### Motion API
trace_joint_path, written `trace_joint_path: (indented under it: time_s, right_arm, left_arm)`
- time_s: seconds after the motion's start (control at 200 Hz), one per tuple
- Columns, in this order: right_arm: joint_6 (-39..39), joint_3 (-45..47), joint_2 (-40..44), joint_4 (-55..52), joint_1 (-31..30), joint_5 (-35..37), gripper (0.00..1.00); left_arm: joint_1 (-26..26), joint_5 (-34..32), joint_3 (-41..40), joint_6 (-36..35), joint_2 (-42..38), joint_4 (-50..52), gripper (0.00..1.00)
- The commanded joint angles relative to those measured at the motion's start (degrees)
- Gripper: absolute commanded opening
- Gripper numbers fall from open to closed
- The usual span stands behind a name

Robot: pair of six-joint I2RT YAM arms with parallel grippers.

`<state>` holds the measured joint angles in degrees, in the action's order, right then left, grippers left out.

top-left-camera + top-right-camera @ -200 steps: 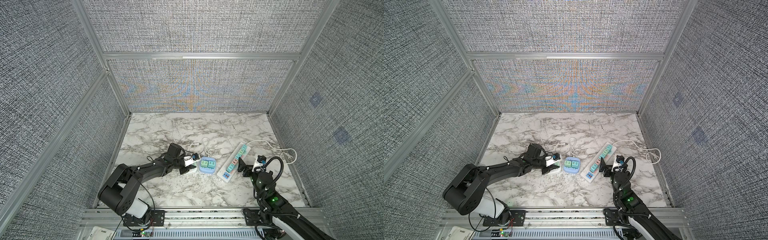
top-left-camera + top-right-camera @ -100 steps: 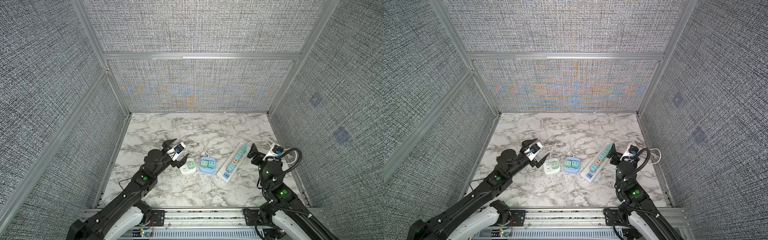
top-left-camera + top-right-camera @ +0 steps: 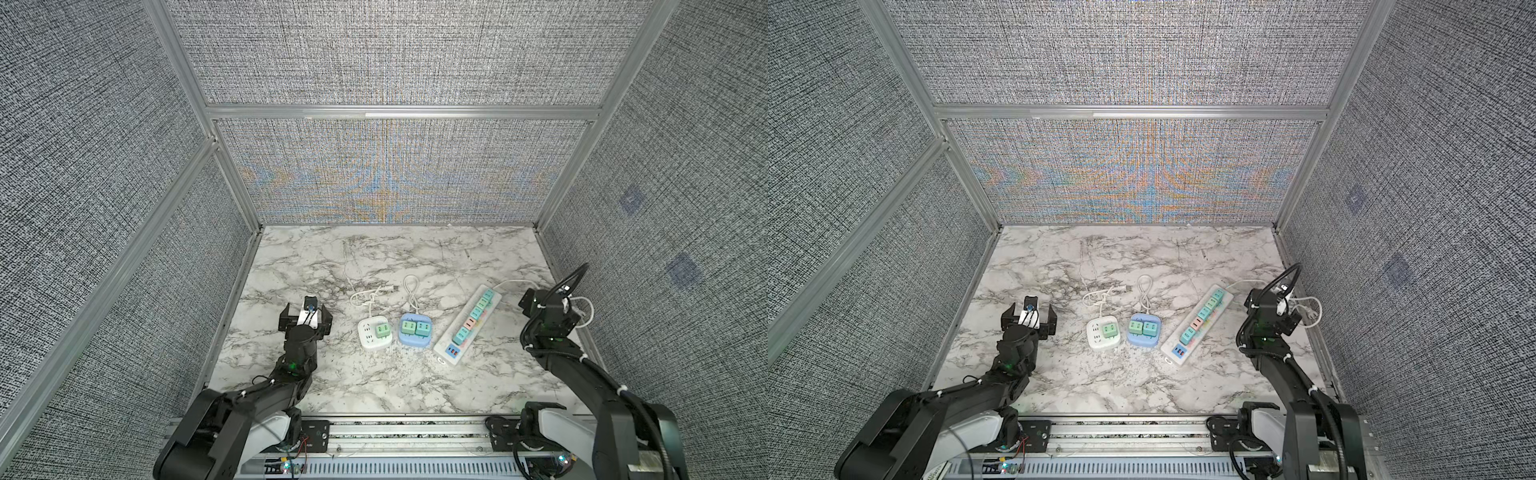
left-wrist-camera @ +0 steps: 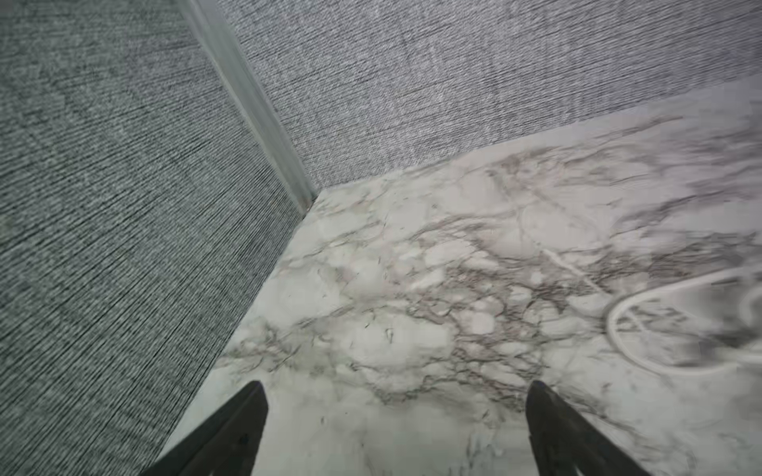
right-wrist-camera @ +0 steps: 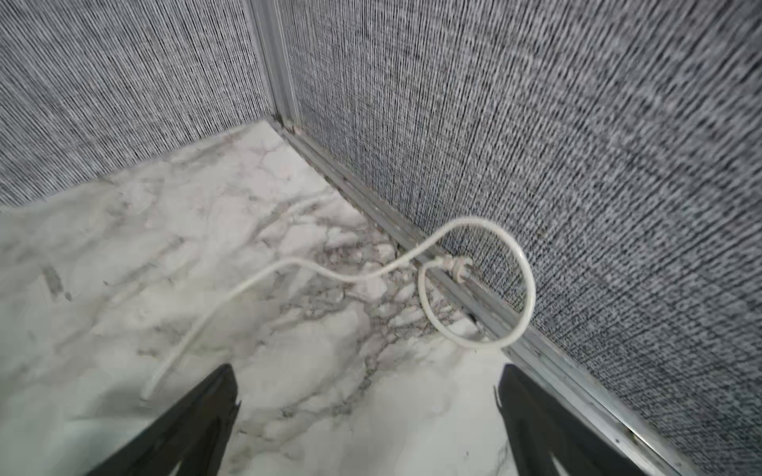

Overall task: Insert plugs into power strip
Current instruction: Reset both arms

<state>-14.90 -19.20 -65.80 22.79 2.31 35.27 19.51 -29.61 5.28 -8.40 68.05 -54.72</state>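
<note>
In both top views a long white power strip (image 3: 444, 358) (image 3: 1169, 360) lies slantwise right of centre, carrying several teal plugs (image 3: 460, 333) and one pink plug (image 3: 469, 323). A white cube socket (image 3: 370, 338) holds one green plug (image 3: 382, 330). The blue socket block (image 3: 411, 341) beside it holds two green plugs (image 3: 415, 328). My left gripper (image 3: 306, 320) (image 4: 396, 385) hangs open and empty left of the cube. Near the right wall, beyond the strip, my right gripper (image 3: 548, 309) (image 5: 367, 369) is open and empty too.
White cables (image 3: 365, 297) curl behind the cube and the blue block. The strip's cable (image 5: 288, 262) loops against the right wall rail. Grey fabric walls (image 3: 386, 174) close in the marble table (image 3: 374, 386) on three sides.
My left gripper opened, let go of the green plug in the white cube socket and drew back to the left. The right arm pulled away from the strip toward the right wall.
</note>
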Motion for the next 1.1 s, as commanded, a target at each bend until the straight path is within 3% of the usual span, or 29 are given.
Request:
trace_joint_path:
  time_s: [0.0, 0.04, 0.125, 0.205, 0.26, 0.325, 0.41, 0.49, 0.565, 0.61, 0.72, 1.096]
  right_arm:
    - [3.3, 5.2, -4.4, 20.8, 0.1, -1.2, 1.00]
    - [5.0, 6.1, -5.4, 24.7, -0.6, -2.2, 0.99]
    - [6.7, 7.6, -5.8, 29.5, -0.7, -11.7, 0.99]
    - [6.9, 9.1, -11.6, 39.3, -0.5, -14.6, 1.00]
    - [8.2, 8.3, -18.3, 46.3, -0.1, -18.8, 0.99]
    - [11.3, 4.7, -23.4, 44.9, -0.5, -25.2, 1.00]
    - [12.6, 0.1, -20.8, 31.5, -1.5, -25.2, 0.99]
    - [12.5, 2.2, -23.1, 39.2, -1.6, -24.0, 0.99]
    - [10.9, 1.6, -22.1, 36.5, -1.6, -20.3, 1.00]
    - [11.0, 2.1, -22.5, 38.0, -1.7, -20.1, 0.99]
    - [11.0, 2.1, -22.6, 38.2, -1.7, -20.1, 1.00]
    - [12.3, 1.2, -23.3, 37.4, -2.4, -20.7, 0.99]
  left_arm:
    - [-2.5, 3.5, 4.1, 2.6, 3.2, -3.2, 0.99]
    - [-3.2, 5.5, 5.8, 2.6, 4.9, -2.1, 0.99]
    - [-3.8, 3.8, 8.4, 3.0, 9.0, -3.5, 0.99]
    - [-4.1, 2.3, 9.8, 0.9, 12.5, -6.2, 0.99]
    - [-4.4, 1.5, 8.2, 0.0, 14.8, -12.0, 0.99]
    - [-6.5, 0.9, 4.8, -0.3, 18.2, -24.6, 0.99]
    - [-8.8, 3.6, 4.1, 3.4, 16.3, -21.9, 0.99]
    - [-11.6, 7.8, 3.3, 5.8, 16.6, -23.1, 0.99]
    - [-13.7, 11.0, 2.0, 8.4, 18.2, -25.0, 0.99]
    - [-13.9, 12.7, 2.4, 6.1, 21.0, -28.8, 0.99]
    - [-14.7, 13.5, 3.8, 8.1, 19.5, -23.1, 0.99]
    - [-15.4, 14.1, 4.0, 7.8, 20.2, -24.1, 0.99]
